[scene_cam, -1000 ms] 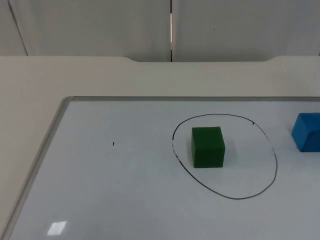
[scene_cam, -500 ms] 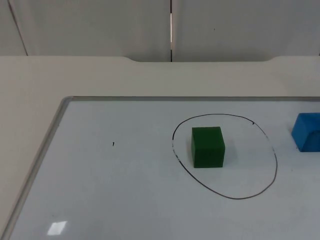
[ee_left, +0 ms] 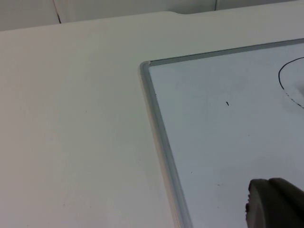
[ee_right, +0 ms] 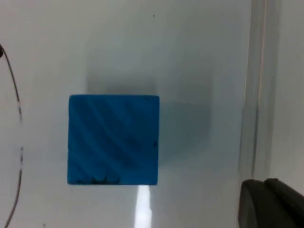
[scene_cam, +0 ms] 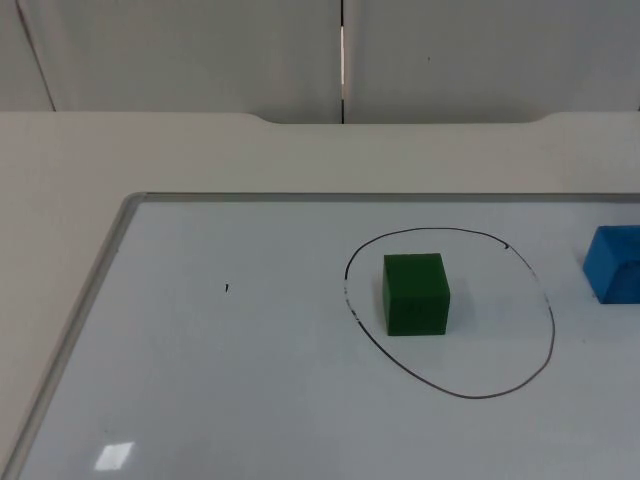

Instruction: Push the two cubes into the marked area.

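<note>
Blue cube (ee_right: 114,139) close in front of the right gripper (ee_right: 270,204), flat on the whiteboard (scene_cam: 200,400), between the drawn circle (ee_right: 14,90) and the board's right frame (ee_right: 256,95). That gripper is clenched; touches nothing, hangs above the board by the frame, to the cube's right. Outward from there: same cube at the right edge of the top view (scene_cam: 615,262), clearly outside the marked ring (scene_cam: 552,330) and apart from its line. Green cube (scene_cam: 416,293) upright inside the ring, toward its left far part, so half the job looks done. Left gripper (ee_left: 275,204) waiting over the board's left side, well apart from both cubes; likewise clenched. Step in hand, by judgement: lining up on the blue one. Next move calls for dropping to board level on the cube's right face, then a straight leftward shove across the line, stopping short of knocking the green cube out.
</note>
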You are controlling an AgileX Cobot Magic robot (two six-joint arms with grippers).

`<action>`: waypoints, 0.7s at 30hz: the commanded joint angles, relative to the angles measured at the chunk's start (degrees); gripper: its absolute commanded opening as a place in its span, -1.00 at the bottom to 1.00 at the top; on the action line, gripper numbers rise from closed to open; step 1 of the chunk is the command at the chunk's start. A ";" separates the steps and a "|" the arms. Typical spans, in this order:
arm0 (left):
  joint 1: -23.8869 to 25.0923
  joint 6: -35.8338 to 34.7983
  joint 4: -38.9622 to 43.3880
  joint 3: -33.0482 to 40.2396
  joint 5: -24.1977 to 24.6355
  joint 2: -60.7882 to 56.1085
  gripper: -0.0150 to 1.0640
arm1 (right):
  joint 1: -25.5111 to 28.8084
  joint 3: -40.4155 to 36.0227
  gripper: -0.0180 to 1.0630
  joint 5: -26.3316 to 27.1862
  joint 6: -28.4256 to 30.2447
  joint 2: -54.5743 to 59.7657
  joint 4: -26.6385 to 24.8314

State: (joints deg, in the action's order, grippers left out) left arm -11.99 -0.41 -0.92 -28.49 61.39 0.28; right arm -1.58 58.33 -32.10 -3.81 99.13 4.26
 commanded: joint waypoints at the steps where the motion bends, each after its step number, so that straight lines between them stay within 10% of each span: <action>1: 0.08 0.06 0.27 0.20 0.18 -0.28 -0.98 | 0.36 1.30 -0.97 0.41 0.58 1.46 -0.30; 21: 0.08 0.06 0.27 0.20 0.18 -0.28 -0.98 | 0.36 6.80 -0.97 2.10 0.45 12.25 -1.65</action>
State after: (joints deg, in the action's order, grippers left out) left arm -11.99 -0.41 -0.82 -28.49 61.39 0.28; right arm -1.58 64.77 -30.95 -3.68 110.97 2.74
